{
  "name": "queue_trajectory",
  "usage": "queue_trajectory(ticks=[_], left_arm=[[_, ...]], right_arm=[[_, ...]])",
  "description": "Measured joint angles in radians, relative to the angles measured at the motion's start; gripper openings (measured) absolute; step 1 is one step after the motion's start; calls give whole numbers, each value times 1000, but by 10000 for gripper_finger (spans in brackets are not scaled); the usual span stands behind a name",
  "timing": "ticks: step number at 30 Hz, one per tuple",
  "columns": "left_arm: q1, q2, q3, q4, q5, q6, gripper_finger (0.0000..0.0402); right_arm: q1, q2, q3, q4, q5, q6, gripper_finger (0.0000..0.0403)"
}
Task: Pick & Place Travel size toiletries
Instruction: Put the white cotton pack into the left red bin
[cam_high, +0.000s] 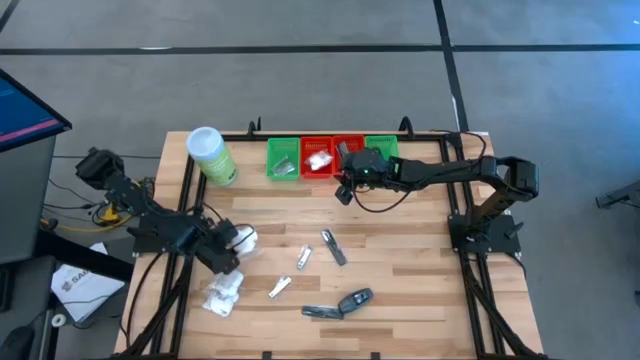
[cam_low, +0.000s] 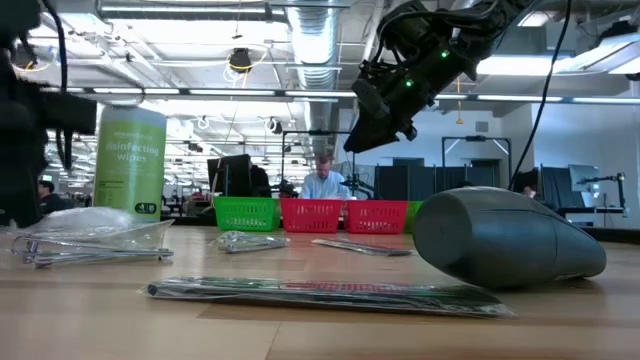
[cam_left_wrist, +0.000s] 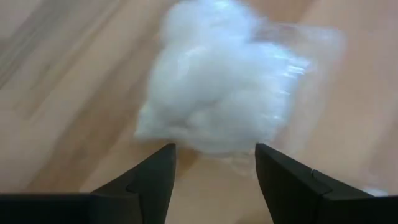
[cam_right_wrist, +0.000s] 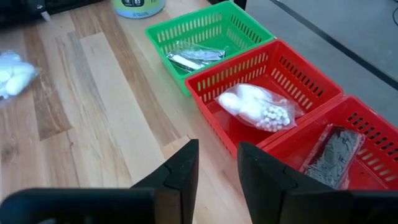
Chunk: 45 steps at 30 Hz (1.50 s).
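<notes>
Three items lie in the trays (cam_high: 300, 146); several remain beside them. Left gripper (cam_left_wrist: 214, 165) open at a white packet (cam_left_wrist: 217, 74); right gripper (cam_right_wrist: 214, 163) open, empty.

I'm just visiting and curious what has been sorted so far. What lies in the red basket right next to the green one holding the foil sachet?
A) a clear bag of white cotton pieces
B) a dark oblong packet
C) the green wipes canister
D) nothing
A: in the right wrist view, the red basket beside the green basket holds a clear bag of white cotton pieces.
</notes>
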Motion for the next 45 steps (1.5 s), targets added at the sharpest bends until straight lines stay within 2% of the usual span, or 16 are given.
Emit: queue_trajectory(ticks=[3,8,10,12,16,18,23,34,40,45], left_arm=[[29,3,-38,49,14,-2,210],[56,3,-70,127,-27,4,209],[66,4,-72,135,-43,0,194],[74,5,-72,135,-51,1,160],[75,6,-75,140,-74,6,37],[76,6,-75,160,-78,11,14],[74,2,-65,218,-82,69,1],[74,2,76,222,-134,210,0],[74,-17,109,240,-136,257,0],[73,-89,121,362,-127,327,0]], right_arm=[[2,0,0,0,0,0,102],[5,0,0,3,0,0,102],[5,0,0,8,0,0,102],[5,0,0,10,0,0,102],[5,0,0,14,0,0,102],[5,0,0,13,0,0,102],[5,0,0,12,0,0,102],[28,0,0,12,-3,-32,102],[112,0,0,30,-97,-203,102],[208,0,0,96,-107,-356,102]])
